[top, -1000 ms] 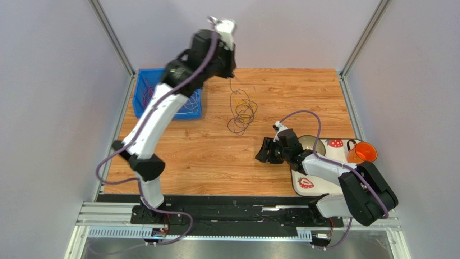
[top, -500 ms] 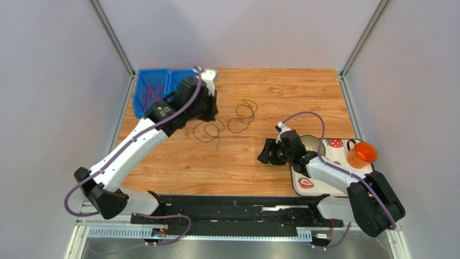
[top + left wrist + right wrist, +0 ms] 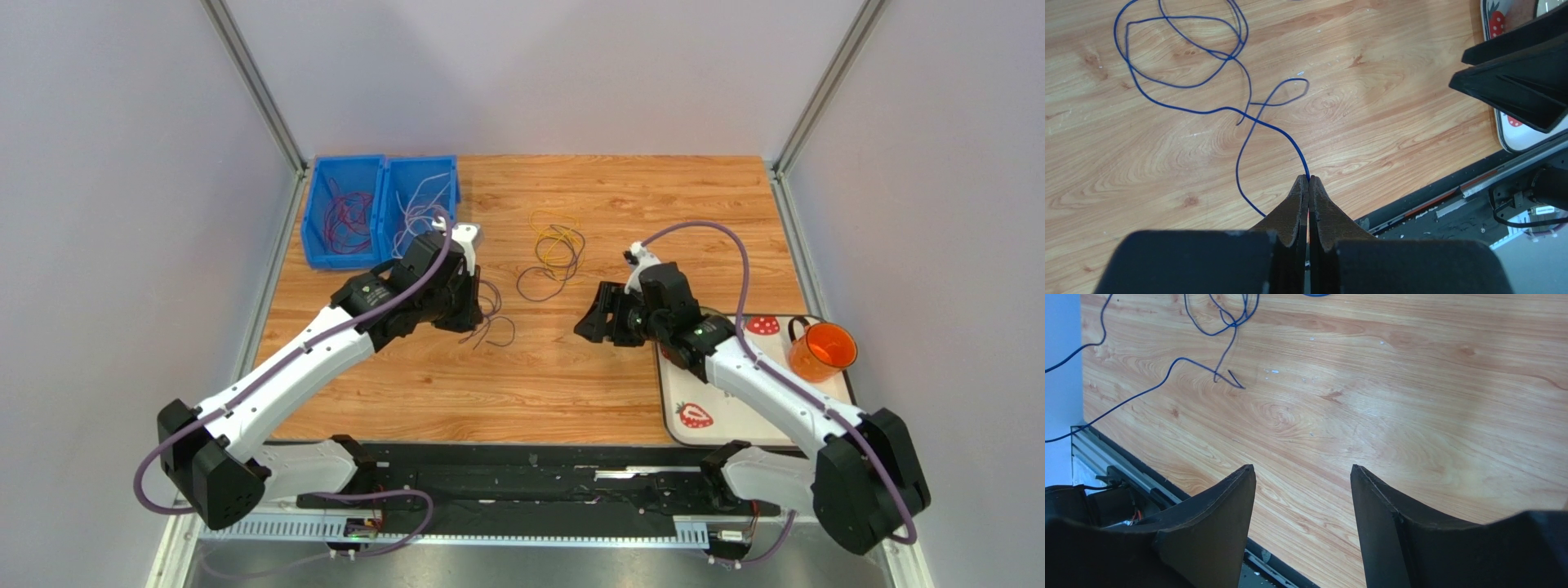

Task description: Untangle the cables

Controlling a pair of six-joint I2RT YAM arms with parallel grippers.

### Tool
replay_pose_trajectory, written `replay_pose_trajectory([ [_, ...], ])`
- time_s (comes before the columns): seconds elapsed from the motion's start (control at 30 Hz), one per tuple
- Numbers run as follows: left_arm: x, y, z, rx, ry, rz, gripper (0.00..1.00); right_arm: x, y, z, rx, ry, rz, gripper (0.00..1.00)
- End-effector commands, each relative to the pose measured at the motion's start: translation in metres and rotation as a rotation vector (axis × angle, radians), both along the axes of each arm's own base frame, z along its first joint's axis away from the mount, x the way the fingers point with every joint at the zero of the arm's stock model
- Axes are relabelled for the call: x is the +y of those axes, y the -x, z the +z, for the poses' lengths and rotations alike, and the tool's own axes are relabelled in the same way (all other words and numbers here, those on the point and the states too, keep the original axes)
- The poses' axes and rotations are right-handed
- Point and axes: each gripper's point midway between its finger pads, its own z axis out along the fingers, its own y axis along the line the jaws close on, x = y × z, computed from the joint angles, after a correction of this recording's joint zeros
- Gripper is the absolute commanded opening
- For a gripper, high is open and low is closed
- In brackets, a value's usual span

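My left gripper is shut on a thin dark blue cable that lies in loops on the wooden table; it also shows in the top view beside the left gripper. A small tangle of yellow and dark cables lies mid-table, apart from both grippers. My right gripper is open and empty, just right of the tangle's near side; in its wrist view only bare wood lies between the fingers, with the blue cable farther off.
Two blue bins at the back left hold red, purple and white cables. A white strawberry-print tray with an orange cup and a bowl sits at the right. A black rail runs along the near edge.
My left arm has come down from high over the tangle and pulled the dark blue cable toward the table's near edge. My right gripper has risen a little.
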Motion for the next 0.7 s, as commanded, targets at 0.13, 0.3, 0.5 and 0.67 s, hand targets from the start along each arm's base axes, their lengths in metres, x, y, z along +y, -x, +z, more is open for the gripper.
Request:
replay_pose_trajectory([
  [0.13, 0.017, 0.008, 0.081, -0.169, 0.066, -0.006, 0.0, 0.066, -0.021, 0.016, 0.062, 0.001, 0.099, 0.63],
  [0.3, 0.043, 0.02, 0.105, -0.241, 0.023, 0.006, 0.0, 0.102, -0.04, -0.011, 0.171, 0.106, 0.121, 0.62],
  [0.5, 0.072, 0.035, 0.092, -0.263, -0.032, 0.044, 0.0, 0.144, -0.065, -0.033, 0.22, 0.248, 0.105, 0.63],
  [0.67, 0.085, 0.044, 0.067, -0.251, -0.064, 0.049, 0.0, 0.18, -0.08, -0.035, 0.211, 0.278, 0.108, 0.64],
])
